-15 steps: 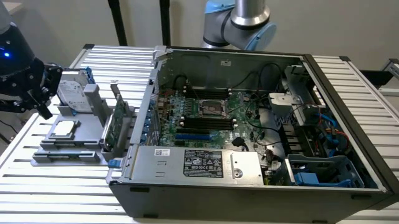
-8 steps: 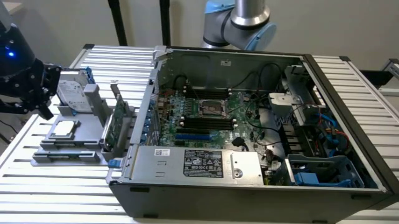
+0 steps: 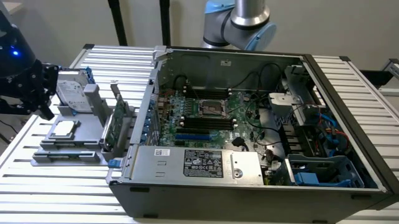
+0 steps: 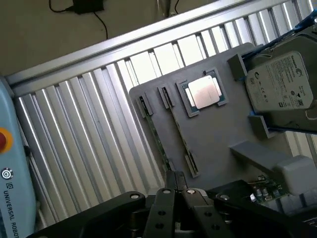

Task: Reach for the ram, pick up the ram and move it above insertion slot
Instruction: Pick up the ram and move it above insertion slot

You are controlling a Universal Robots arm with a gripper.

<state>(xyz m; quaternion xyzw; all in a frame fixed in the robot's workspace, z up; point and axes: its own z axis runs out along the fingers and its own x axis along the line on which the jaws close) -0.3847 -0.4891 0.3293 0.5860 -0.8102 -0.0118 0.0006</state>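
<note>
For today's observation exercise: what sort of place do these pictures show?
Likely a robotics lab bench: an open PC case on a slatted metal table, a parts fixture, a robot arm.

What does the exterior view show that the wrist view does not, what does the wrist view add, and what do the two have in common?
Exterior view: the open computer case with its motherboard, a labelled metal cover, and the arm's joint. Wrist view: a black adapter with its cable on the floor, a pale blue pendant with a red button, and a thin green strip, probably the ram, on edge along the grey holder. Shared: the grey holder, the processor chip on it, the hard drive and the slatted table.
</note>
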